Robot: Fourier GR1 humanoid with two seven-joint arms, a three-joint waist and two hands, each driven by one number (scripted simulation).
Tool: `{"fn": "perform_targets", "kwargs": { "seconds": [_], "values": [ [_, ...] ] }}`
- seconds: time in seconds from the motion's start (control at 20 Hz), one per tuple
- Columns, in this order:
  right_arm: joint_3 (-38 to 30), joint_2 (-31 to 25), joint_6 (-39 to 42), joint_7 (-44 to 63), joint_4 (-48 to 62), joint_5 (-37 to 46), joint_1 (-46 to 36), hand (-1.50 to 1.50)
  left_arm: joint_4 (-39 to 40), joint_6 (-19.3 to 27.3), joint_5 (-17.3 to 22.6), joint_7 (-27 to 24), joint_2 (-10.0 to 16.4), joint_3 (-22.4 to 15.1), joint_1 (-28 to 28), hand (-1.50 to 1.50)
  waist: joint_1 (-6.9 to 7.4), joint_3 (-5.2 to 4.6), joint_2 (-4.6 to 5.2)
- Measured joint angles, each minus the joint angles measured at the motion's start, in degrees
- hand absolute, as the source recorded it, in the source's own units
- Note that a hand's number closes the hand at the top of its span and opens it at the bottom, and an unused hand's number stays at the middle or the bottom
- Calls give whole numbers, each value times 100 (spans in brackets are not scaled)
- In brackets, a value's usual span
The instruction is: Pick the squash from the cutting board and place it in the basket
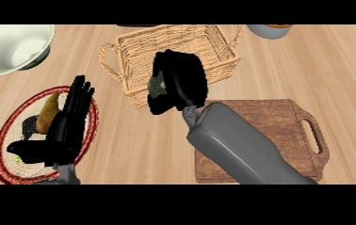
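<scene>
Grey right forearm [240, 146] enters from lower edge, right of centre, and slants up and left to narrow wrist. Black right hand [182, 80] shows its back to view, fingers and thumb curled round squash [157, 84] — only greenish sliver shows at hand's left side. Black left hand [66, 123] rests at view's left, fingers straight, close together, pointing up; thumb juts toward lower left. Of left forearm [66, 174] only short grey stub shows at lower edge. Hands well apart.

White bowl [17, 45] at top left, red-rimmed plate [28, 171] below it, grey cup [268, 32] at top right
</scene>
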Motion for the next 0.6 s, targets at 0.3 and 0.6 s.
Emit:
{"fn": "perform_targets", "kwargs": {
  "seconds": [0.3,0.6],
  "values": [
    [-255,88,-354,-689,759,-128,44,150,96,34,-55,-9,-49,-20,-99,0,13,0,5],
    [-637,122,-514,-1239,1217,-251,78,150,17,-12,-44,40,-27,-9,-77,0,10,0,-2]
  ]
}}
